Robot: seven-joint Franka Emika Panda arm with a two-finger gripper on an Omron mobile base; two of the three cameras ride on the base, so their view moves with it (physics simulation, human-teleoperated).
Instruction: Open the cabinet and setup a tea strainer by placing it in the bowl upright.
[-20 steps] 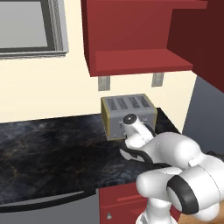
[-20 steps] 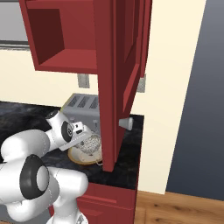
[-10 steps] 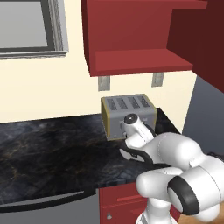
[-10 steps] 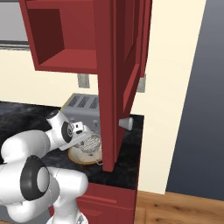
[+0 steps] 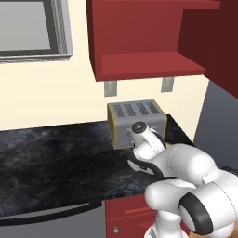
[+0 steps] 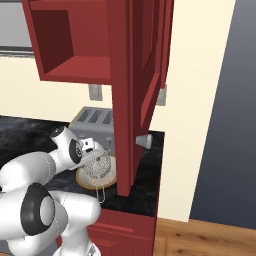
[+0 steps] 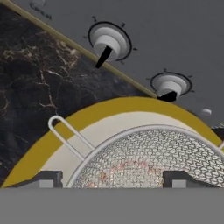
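Light, thin wire strainer (image 7: 148,159), easy to bend; best gripped at rim. Hand (image 7: 111,178) wide around it, over bowl (image 7: 52,144).

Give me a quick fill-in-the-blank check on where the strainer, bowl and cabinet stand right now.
1. The cabinet door with the round knob is swung ____.
2. The mesh strainer sits over the cream ____, in front of the toaster.
3. The bowl rests on the dark ____ counter.
4. In the hand view, the toaster's front shows two round ____ behind the bowl's rim.

Missing words: open; bowl; marble; knobs
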